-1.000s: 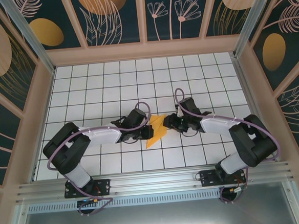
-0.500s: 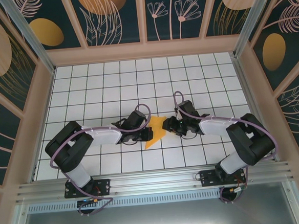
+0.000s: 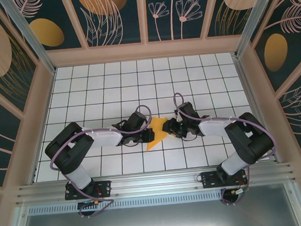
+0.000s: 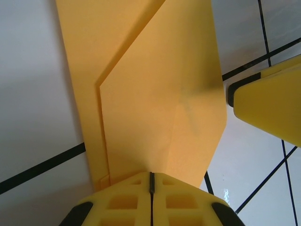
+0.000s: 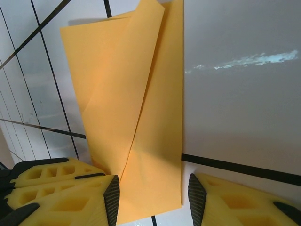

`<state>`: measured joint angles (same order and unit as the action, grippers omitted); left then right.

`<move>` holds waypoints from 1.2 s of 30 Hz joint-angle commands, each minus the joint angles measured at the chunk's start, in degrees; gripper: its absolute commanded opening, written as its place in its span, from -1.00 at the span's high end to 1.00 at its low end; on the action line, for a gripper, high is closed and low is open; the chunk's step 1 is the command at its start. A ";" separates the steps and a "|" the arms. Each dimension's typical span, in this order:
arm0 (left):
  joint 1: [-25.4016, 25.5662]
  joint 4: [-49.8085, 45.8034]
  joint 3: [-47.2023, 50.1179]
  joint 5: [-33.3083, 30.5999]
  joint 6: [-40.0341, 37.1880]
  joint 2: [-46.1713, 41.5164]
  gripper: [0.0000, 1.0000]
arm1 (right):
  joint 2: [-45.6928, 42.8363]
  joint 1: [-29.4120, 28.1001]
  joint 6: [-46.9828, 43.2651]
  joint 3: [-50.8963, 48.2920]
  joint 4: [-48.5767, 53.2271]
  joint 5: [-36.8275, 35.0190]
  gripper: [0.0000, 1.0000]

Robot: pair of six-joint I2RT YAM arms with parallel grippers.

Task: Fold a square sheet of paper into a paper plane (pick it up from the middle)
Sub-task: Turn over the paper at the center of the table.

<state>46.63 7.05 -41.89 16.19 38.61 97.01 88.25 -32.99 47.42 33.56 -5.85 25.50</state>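
Note:
The square sheet of paper (image 3: 158, 132) is orange-yellow and folded into a narrow shape with layered flaps. It lies at mid-table between both arms. In the left wrist view the paper (image 4: 155, 94) runs straight into the seam of my left gripper (image 4: 151, 176), whose jaws are shut on its near edge. From above, the left gripper (image 3: 148, 135) sits at the paper's left side. My right gripper (image 5: 154, 200) is open, its two pads straddling the near end of the paper (image 5: 141, 94). From above, the right gripper (image 3: 170, 128) is at the paper's right edge. One flap stands slightly raised.
The white tiled table (image 3: 112, 84) stretches far behind and to both sides of the arms. Wooden-framed walls (image 3: 146, 50) close in the back and sides. A metal rail (image 3: 155, 184) runs along the near edge by the arm bases.
My right gripper has edged left and closer over the paper's right end. The left gripper has stayed at the paper's left side, jaws still shut.

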 commanded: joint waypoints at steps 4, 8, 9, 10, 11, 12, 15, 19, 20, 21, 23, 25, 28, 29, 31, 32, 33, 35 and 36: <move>-0.05 -0.14 0.44 0.96 0.15 0.24 0.86 | 2.09 -0.50 1.49 0.09 -2.57 1.47 0.08; -0.06 1.08 1.52 1.67 0.67 0.52 0.88 | 2.42 -0.50 1.72 0.53 -3.01 1.84 0.09; -0.05 1.20 1.65 1.74 0.68 0.49 0.88 | 2.49 -0.50 1.80 0.54 -3.16 1.90 0.09; -0.07 1.34 1.80 1.83 0.83 0.53 0.88 | 2.54 -0.50 1.86 0.62 -3.29 2.00 0.09; -0.05 1.59 1.97 1.92 0.87 0.50 0.89 | 2.62 -0.49 1.92 0.69 -3.48 2.09 0.09; -0.05 1.81 2.07 2.16 0.94 0.59 0.89 | 2.75 -0.52 2.00 0.80 -3.71 2.32 0.09; -0.05 2.69 2.38 3.03 1.36 0.78 0.90 | 2.92 -0.54 2.48 0.83 -4.52 2.76 0.09; -0.05 4.00 2.95 4.11 1.97 0.88 0.90 | 2.93 -0.56 2.75 0.97 -4.88 2.89 0.09; -0.10 4.36 3.04 4.42 2.15 0.81 0.91 | 2.91 -0.56 2.76 1.06 -4.92 3.02 0.09; -0.05 4.80 3.21 4.67 2.30 0.86 0.90 | 2.91 -0.49 2.75 0.99 -5.11 3.13 0.10; -0.06 5.39 3.61 4.91 2.68 0.88 0.91 | 2.84 -0.51 2.77 1.02 -5.20 3.16 0.09; -0.06 5.83 3.82 5.17 2.92 0.81 0.90 | 2.71 -0.51 2.77 0.98 -5.41 3.24 0.10; -0.05 6.28 3.92 5.51 3.14 0.87 0.91 | 2.70 -0.51 2.78 0.98 -5.74 3.64 0.10; -0.13 6.56 4.01 5.67 3.37 0.88 0.91 | 2.60 -0.57 2.85 0.92 -5.99 3.76 0.10; -0.09 6.99 4.14 5.94 3.51 0.87 0.91 | 2.57 -0.49 2.86 0.81 -6.26 3.88 0.10; -0.05 7.24 4.25 6.13 3.62 0.82 0.91 | 2.59 -0.50 2.93 0.80 -6.50 4.10 0.10; -0.09 7.45 4.18 6.27 3.74 0.86 0.91 | 2.50 -0.49 3.01 0.72 -6.63 4.22 0.11; -0.06 8.04 4.36 6.54 3.93 0.87 0.91 | 2.48 -0.45 2.95 0.63 -6.97 4.46 0.11; -0.06 8.08 4.44 6.66 3.94 0.84 0.91 | 2.37 -0.43 2.99 0.59 -6.99 4.47 0.11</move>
<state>46.63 13.65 -38.20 21.21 41.80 97.14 90.17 -33.10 49.89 33.63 -9.96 28.16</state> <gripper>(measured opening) 0.060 0.446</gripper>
